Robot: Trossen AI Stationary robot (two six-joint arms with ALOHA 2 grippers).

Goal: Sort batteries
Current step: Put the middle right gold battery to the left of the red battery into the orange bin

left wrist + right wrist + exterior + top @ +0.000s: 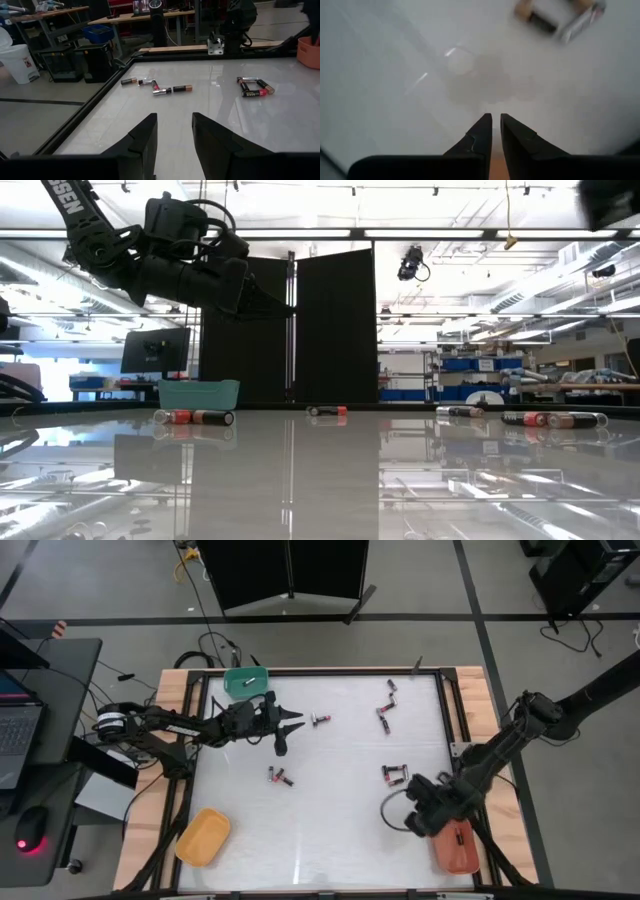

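Several small batteries, dark with red and copper ends, lie flat on the white table: two just beyond my left gripper, a pair, a cluster, and more at the far right. My left gripper is open and empty. The low view shows my left gripper well above the table. In its wrist view my left gripper faces batteries lying farther off. My right gripper hovers beside the orange tray, shut and empty, with batteries ahead.
A green tray sits at the far left corner, a yellow tray at the near left, and the orange tray at the near right. A dark frame edges the table. Bare white surface lies across the middle and near side.
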